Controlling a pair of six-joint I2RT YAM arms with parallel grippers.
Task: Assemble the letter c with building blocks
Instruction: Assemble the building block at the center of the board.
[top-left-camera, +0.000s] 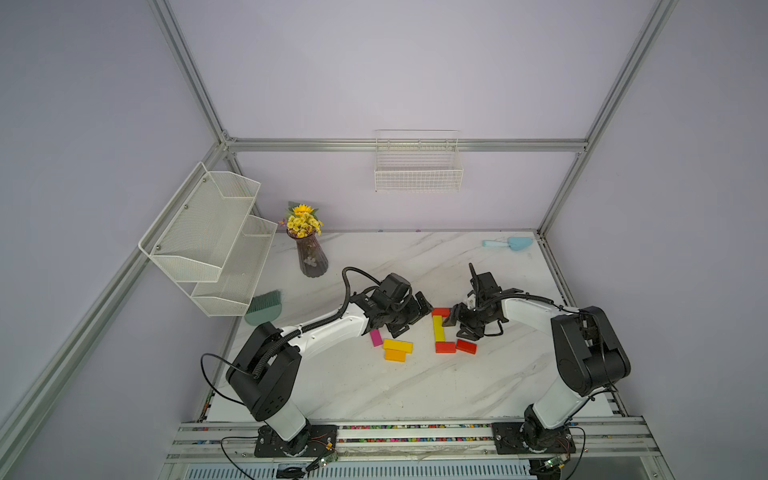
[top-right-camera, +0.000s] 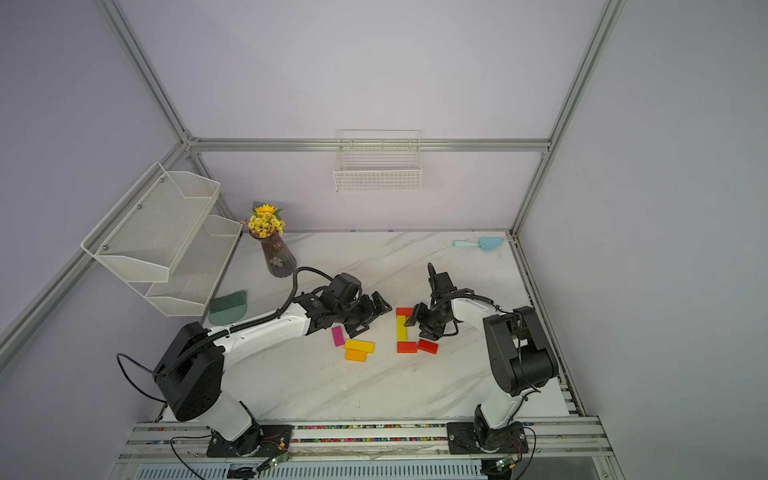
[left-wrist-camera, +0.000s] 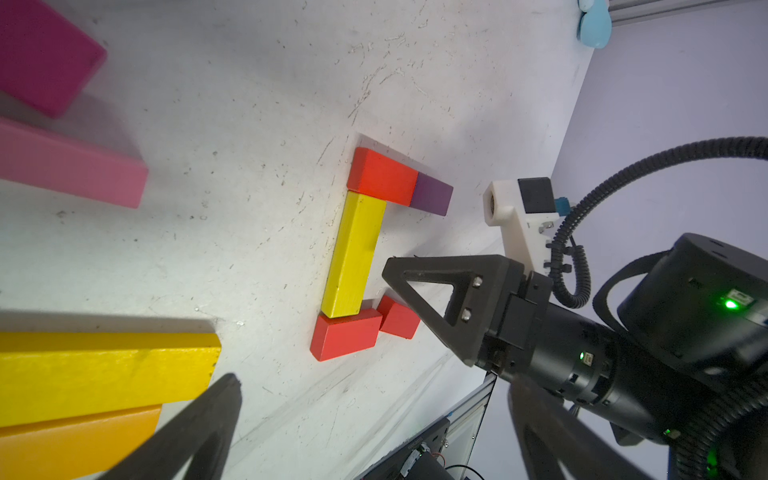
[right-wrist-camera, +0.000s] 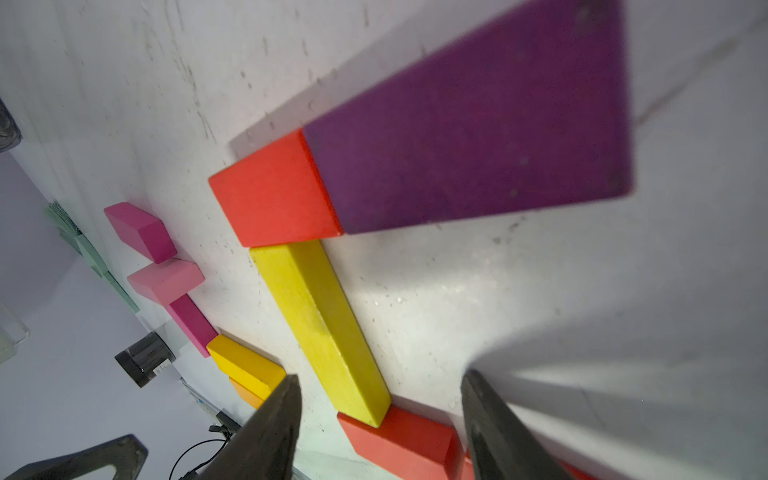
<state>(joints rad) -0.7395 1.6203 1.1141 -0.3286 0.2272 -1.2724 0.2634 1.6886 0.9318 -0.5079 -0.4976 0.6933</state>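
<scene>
While my right pincer (top-left-camera: 458, 325) hangs half apart and empty over the C (top-left-camera: 437, 328) on the bench (top-left-camera: 374, 395), the skewed red block (top-left-camera: 466, 346) lies just beside it, long axis apparently off-line; my left pincer (top-left-camera: 413, 319), wide apart, is farther.

Both top views: mounted high at the front, side by side, facing steeply down. Each takes in the whole counter (top-left-camera: 374, 386). Left wrist view: low, close to the counter, facing the right arm (left-wrist-camera: 685, 316). Right wrist view: nearer still (the closest block blurs), looking out between the right pincer (right-wrist-camera: 380, 376) tips. Both wrist views share the yellow block (left-wrist-camera: 353, 253) (right-wrist-camera: 320, 328) set between red ones.
</scene>
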